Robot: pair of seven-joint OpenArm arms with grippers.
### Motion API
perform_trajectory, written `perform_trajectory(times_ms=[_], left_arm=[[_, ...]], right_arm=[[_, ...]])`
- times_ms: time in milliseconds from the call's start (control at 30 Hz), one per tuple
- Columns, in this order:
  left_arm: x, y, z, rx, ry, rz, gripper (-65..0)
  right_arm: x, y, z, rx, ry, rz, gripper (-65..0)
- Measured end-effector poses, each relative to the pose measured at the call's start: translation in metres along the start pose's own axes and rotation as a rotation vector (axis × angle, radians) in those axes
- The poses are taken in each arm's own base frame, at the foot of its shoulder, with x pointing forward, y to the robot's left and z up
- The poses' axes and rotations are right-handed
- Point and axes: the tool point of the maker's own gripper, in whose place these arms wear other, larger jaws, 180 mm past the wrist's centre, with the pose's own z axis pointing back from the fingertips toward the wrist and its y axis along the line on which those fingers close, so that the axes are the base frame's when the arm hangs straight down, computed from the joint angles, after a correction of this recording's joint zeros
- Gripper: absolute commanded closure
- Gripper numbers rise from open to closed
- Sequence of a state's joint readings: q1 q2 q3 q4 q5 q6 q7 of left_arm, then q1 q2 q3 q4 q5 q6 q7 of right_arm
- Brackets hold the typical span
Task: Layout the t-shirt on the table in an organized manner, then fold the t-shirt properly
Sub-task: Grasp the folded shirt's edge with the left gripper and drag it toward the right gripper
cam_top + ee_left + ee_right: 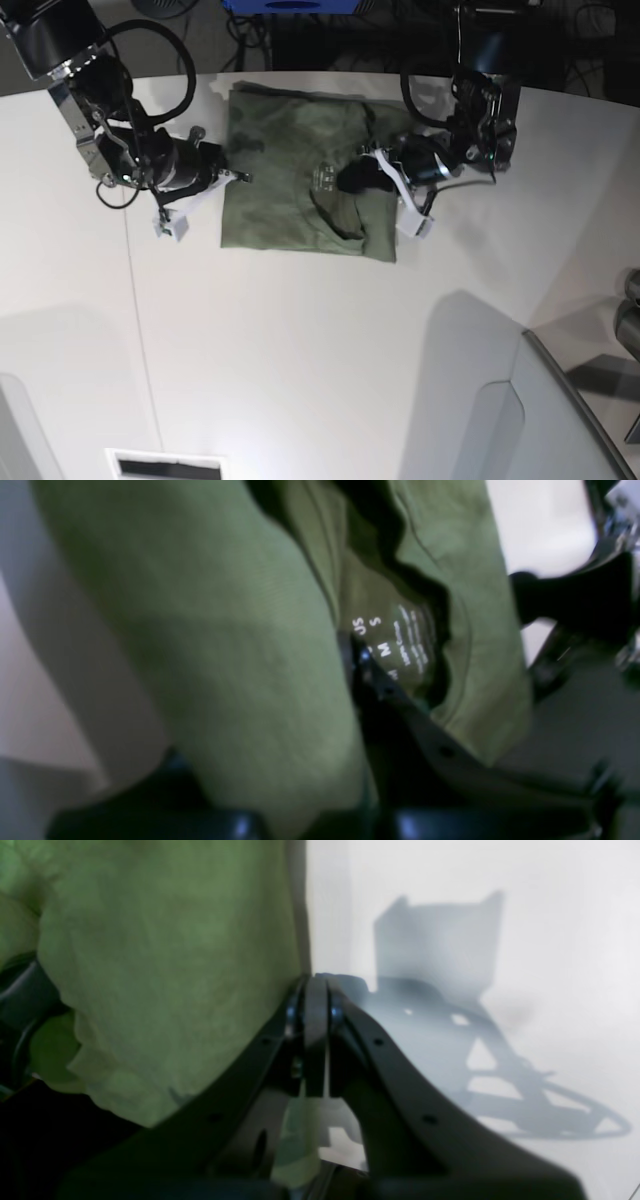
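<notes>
Both grippers pinch the olive t-shirt (290, 170), left gripper (357, 650) clamped at the collar label (395, 640), right gripper (315, 990) clamped on the left-frame edge, seemingly to spread it.

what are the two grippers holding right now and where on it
Both hold the t-shirt. The left gripper is shut on the collar beside the label; the right gripper pinches a side edge.

A grey angled panel (560, 420) fills the near right corner, a blue object (292, 5) sits at the far edge among dark cables (590, 40), and a white-framed dark slot (165, 467) lies near left.
</notes>
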State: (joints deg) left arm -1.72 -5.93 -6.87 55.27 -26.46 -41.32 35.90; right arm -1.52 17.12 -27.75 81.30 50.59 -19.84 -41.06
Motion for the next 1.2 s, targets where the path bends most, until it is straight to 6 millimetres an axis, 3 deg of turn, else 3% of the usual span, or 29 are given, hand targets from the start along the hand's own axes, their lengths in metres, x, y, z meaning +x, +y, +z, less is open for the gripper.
perform_trajectory(times_ms=[167,300,400,500,667,767,1200], left_arm=[[0.014,0.01,-0.001,0.074,0.072,-0.185,0.0],[0.015,0.003,-0.004,0.087,0.167,-0.413,0.0],[0.018,0.0,-0.006,0.093,0.212,-0.52,0.0],[0.022,0.001,-0.006,0.093,0.238,-0.571,0.0],[0.033,0.002,-0.007,0.096,0.302,-0.691,0.0],[0.042,0.001,-0.011,0.119,0.363,-0.792,0.0],[0.067,-0.016,-0.033,0.176,0.558,-1.222,0.0]], right_arm=[[-0.001,-0.001,0.0,-0.003,0.002,0.0,0.0],[0.01,-0.001,0.0,-0.001,-0.079,-0.004,0.0],[0.015,-0.022,0.006,-0.018,-0.146,-0.099,0.0],[0.016,-0.046,0.022,-0.059,-0.205,-0.157,0.0],[0.048,-0.03,0.068,0.025,-0.383,-0.188,0.0],[0.056,-0.044,0.083,0.0,-0.429,-0.218,0.0],[0.05,-0.061,0.085,-0.061,-0.419,-0.29,0.0]])
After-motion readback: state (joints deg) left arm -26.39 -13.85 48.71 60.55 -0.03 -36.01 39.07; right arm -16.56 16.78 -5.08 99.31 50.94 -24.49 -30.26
